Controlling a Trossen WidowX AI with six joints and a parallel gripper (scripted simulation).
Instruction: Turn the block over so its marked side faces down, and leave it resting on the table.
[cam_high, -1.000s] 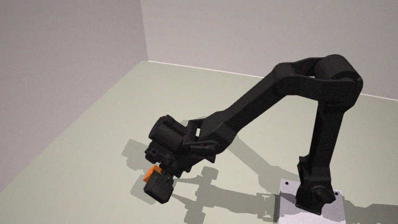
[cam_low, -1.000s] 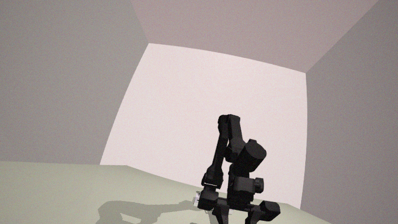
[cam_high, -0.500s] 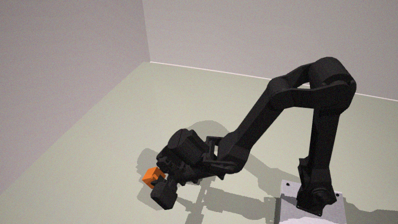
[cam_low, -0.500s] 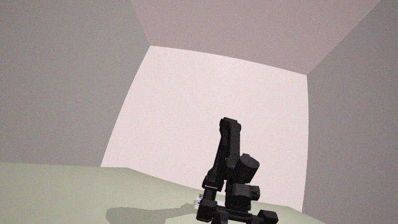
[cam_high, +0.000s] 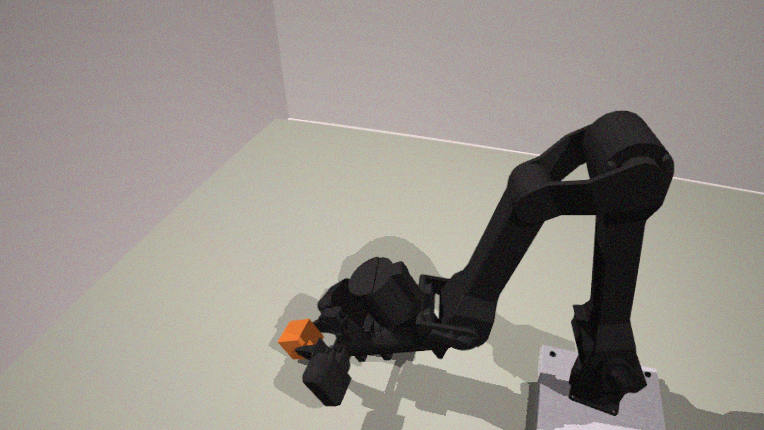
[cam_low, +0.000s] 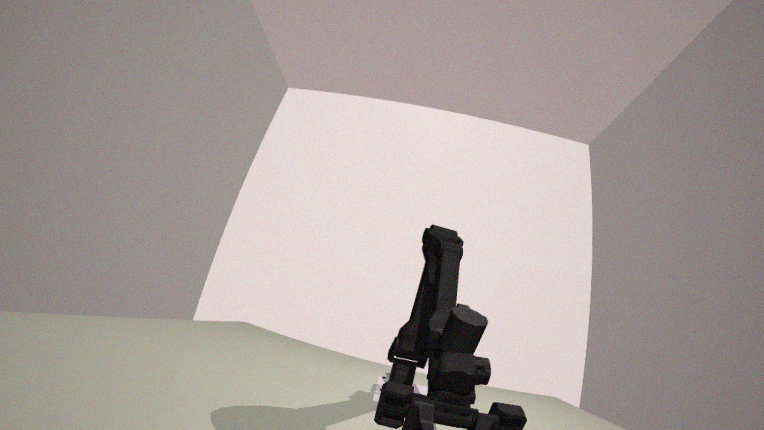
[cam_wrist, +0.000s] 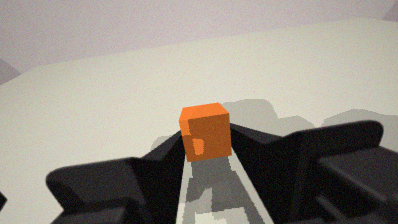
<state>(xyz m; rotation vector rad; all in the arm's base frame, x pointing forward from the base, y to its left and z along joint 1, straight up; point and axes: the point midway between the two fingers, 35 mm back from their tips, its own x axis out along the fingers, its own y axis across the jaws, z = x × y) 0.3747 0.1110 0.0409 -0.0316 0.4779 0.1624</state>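
Note:
The orange block (cam_high: 294, 333) (cam_wrist: 215, 141) is between the fingertips of my gripper (cam_high: 310, 337) (cam_wrist: 205, 130), which is shut on it. In the top view the gripper reaches out nearly level to the left, and the block sits tilted at its tips. The block looks raised over the pale green table (cam_high: 213, 299), but the height of the gap is hard to tell. In the wrist view a lighter orange patch shows on its near face; I cannot tell a mark from light there. In the exterior view the fingertips and block are out of view, below the bottom edge.
The arm's pale base plate (cam_high: 556, 392) is at the lower right in the top view. Shadows of the arm and gripper lie on the table around the block. Plain walls stand behind the table.

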